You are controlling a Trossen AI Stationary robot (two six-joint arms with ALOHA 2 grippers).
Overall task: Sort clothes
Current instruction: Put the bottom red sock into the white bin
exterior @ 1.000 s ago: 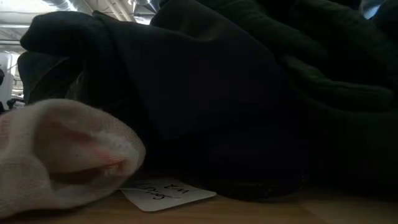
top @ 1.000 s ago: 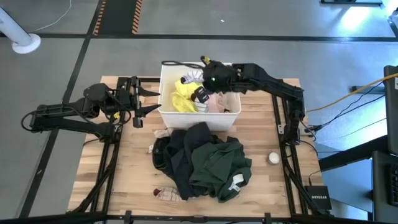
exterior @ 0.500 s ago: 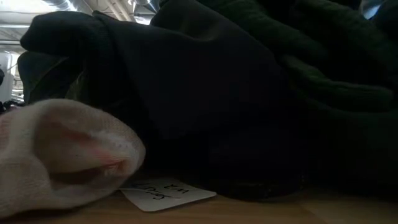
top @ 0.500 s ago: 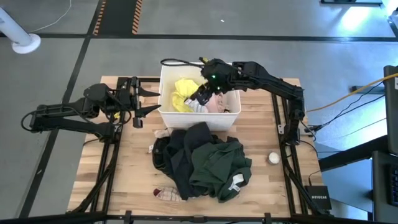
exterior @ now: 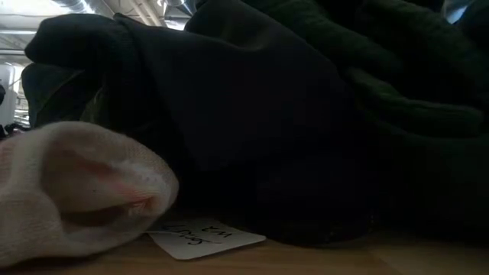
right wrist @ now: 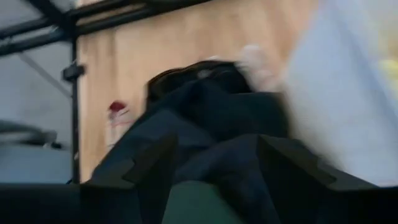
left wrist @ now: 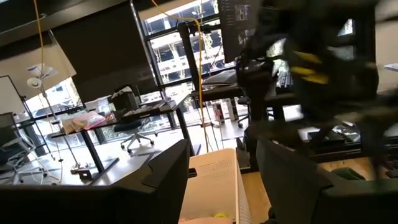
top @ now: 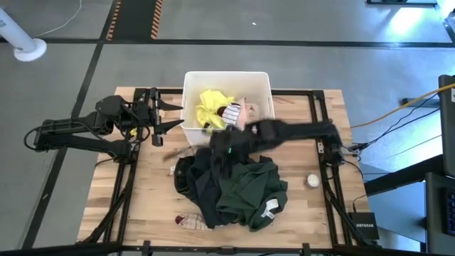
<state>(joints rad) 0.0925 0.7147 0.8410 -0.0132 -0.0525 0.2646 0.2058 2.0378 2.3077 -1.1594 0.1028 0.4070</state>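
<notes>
Swinging: your right gripper (top: 217,146) left the bin (top: 190,99) for the dark pile (top: 234,181), fingers apart, empty.
Meaning: next pick starting.
Left gripper (top: 158,117): open, waiting beside bin.

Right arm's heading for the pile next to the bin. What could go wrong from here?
1. The black and dark green clothes lie tangled in one heap, so the open right gripper may well lift several at once.
2. That heap sits close against the white bin; a pull could nudge it.
3. The left gripper waits open beside the bin, near the right arm's path.
</notes>
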